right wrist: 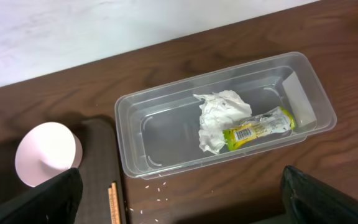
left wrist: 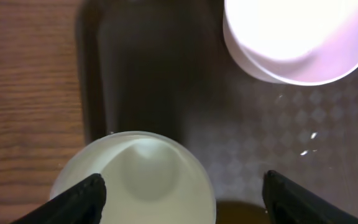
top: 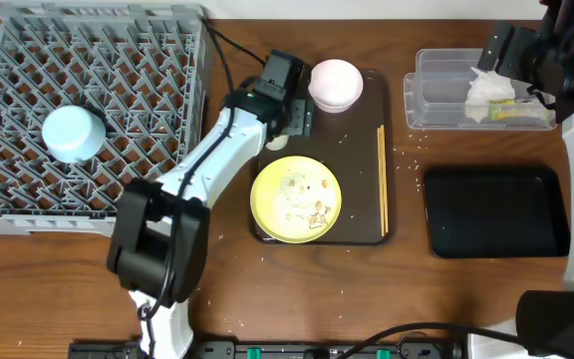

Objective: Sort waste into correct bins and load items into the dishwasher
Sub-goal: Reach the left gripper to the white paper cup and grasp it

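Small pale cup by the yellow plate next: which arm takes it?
Left. The left claw straddles the cup, open; the right claw hangs over the clear tub, well away.

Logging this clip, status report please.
Left gripper open, over small pale cup. Right gripper open above clear tub, tissue and wrapper inside. White bowl nearby, not touching.

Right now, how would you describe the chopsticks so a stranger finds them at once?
Look at the dark brown tray in the middle of the table. Along its right edge, beside the yellow plate, lie the chopsticks: two pale wooden sticks, the only long, straight things there.
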`<state>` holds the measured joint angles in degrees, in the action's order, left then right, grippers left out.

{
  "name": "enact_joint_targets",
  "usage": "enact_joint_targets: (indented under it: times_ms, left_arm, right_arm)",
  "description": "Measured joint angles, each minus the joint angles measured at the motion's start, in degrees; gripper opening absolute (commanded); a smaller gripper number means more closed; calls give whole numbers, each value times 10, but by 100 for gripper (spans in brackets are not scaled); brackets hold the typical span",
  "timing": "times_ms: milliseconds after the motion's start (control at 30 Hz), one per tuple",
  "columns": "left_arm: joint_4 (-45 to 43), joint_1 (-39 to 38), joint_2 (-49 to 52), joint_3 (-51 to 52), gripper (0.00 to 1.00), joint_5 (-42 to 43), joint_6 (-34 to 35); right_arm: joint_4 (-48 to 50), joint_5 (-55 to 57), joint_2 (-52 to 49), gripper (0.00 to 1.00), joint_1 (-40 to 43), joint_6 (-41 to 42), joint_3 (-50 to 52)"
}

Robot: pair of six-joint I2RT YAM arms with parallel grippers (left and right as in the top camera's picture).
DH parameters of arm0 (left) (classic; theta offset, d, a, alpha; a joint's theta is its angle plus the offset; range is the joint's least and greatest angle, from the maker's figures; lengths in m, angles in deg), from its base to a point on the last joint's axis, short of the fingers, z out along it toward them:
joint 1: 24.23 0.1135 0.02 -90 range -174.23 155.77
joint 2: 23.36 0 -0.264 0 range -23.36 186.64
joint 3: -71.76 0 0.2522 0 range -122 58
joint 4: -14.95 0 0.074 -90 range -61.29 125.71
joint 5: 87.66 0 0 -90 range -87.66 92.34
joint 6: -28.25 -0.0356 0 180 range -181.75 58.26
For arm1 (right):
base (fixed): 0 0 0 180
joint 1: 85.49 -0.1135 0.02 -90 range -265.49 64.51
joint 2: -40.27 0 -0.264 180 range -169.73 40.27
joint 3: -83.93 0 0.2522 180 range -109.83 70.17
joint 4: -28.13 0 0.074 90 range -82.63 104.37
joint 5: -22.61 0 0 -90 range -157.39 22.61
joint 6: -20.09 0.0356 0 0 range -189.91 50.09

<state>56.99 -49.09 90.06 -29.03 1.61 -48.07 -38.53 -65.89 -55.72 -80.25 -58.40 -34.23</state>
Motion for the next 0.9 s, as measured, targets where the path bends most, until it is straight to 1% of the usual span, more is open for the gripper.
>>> enact_joint_targets:
  times_ms: [167, 267, 400, 467, 500, 667, 833, 867, 900]
  left_arm:
    - [-2, -7, 28, 0, 78, -1, -2]
    - [-2, -9, 40, 0, 74, -1, -3]
    - [-3, -10, 52, 0, 64, -2, -6]
    - [-3, -10, 58, 0, 55, -2, -6]
    - [-3, -10, 61, 0, 53, -2, -6]
    - [-7, -10, 65, 0, 31, -3, -3]
    - [-17, -10, 65, 0, 19, -7, -5]
    - [-18, -10, 65, 0, 19, -8, -5]
    - [-18, -10, 65, 0, 10, -8, -6]
  right_arm:
    - [0, 0, 0, 99, 0, 0, 0]
    - [0, 0, 0, 99, 0, 0, 0]
    - [0, 0, 0, 99, 0, 0, 0]
    - [0, 0, 0, 99, 0, 0, 0]
    - [0, 0, 0, 99, 0, 0, 0]
    - [0, 0, 0, 99, 0, 0, 0]
    - [0, 0, 0, 99, 0, 0, 0]
    - [0, 0, 0, 99, 0, 0, 0]
    - [0, 0, 0, 99, 0, 0, 0]
